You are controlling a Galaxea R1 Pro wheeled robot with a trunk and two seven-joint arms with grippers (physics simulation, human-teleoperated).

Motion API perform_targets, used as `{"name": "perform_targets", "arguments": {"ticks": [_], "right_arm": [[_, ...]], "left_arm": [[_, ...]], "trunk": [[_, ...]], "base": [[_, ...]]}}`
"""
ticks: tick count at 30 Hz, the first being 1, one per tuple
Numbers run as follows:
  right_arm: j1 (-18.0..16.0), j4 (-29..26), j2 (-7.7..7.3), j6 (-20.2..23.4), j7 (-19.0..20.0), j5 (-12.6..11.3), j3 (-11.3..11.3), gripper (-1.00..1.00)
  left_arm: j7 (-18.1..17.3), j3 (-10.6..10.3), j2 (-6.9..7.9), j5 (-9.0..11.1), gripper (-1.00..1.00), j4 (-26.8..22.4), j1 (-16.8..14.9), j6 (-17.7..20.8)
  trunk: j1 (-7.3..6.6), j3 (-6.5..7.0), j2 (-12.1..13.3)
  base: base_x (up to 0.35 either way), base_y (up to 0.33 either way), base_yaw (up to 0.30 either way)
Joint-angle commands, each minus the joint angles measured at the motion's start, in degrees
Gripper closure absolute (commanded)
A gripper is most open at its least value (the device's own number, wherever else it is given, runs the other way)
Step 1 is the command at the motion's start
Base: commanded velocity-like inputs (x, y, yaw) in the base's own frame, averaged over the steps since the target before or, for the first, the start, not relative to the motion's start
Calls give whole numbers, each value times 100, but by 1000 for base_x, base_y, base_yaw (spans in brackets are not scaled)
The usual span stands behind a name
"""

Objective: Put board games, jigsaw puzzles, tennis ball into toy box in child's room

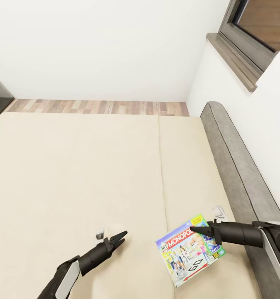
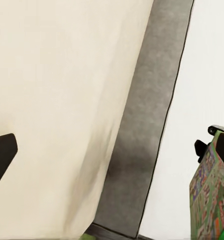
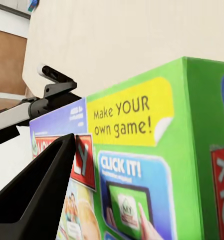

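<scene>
We look down over a wide cream bed (image 1: pixel 73 174) with a grey padded headboard (image 1: pixel 239 166) along the white wall, a window (image 1: pixel 256 29) above it. Our right claw (image 1: pixel 198 229) has its fingers closed on the right edge of the Monopoly board game (image 1: pixel 185 255), which tilts up off the mattress near the headboard; in the right wrist view the green and blue box lid (image 3: pixel 156 165) sits right against one dark finger (image 3: pixel 37 200). Our left claw (image 1: pixel 119 238) hangs over the bare bedding, its fingers parted and holding nothing
</scene>
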Motion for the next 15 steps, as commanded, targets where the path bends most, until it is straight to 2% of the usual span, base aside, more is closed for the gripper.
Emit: {"name": "perform_targets", "arguments": {"ticks": [1,9,15], "right_arm": [[-2,-1,-1,50,-2,-24,-1,100],[12,-22,38,33,-20,15,-34,100],[14,-12,64,31,-87,33,-31,100]], "left_arm": [[-12,11,-4,14,-100,0,-2,44],[-19,-276,-6,0,-100,-19,-29,47],[205,-408,-2,-35,-100,-209,0,54]], "trunk": [[0,-3,-2],[0,-3,-2],[0,-3,-2]], "base": [[0,0,0],[0,0,0],[0,0,0]]}}
